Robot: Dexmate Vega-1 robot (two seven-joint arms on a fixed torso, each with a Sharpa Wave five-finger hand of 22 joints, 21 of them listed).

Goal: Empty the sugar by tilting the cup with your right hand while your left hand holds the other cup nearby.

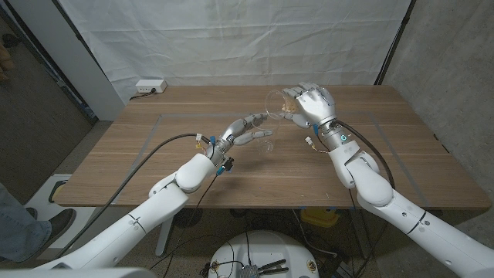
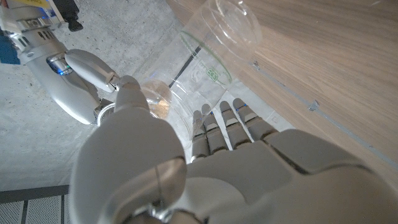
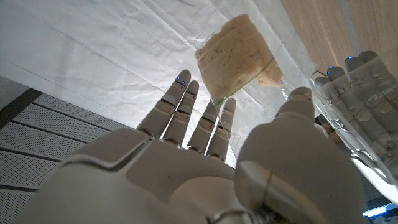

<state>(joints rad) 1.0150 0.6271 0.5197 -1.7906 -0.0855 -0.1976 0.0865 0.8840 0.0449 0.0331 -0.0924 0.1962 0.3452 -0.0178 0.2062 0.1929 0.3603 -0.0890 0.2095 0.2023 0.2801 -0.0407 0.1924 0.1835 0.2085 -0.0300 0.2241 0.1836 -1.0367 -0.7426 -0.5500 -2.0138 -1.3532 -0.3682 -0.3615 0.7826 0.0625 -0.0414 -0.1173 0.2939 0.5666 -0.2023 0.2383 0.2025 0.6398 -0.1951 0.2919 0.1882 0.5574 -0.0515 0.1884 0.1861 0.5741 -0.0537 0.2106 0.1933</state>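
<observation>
Two clear cups meet mid-table: the right hand grips the tilted sugar cup, the left hand holds the receiving cup beneath. Sugar remains inside, so pouring appears unfinished.

Rectangular wooden table with a thin rectangular outline marked on top. White power strip at far left corner — sits right on the edge. White wrinkled fabric backdrop behind. Person's dark shoe and jeans leg on floor, left side.
</observation>
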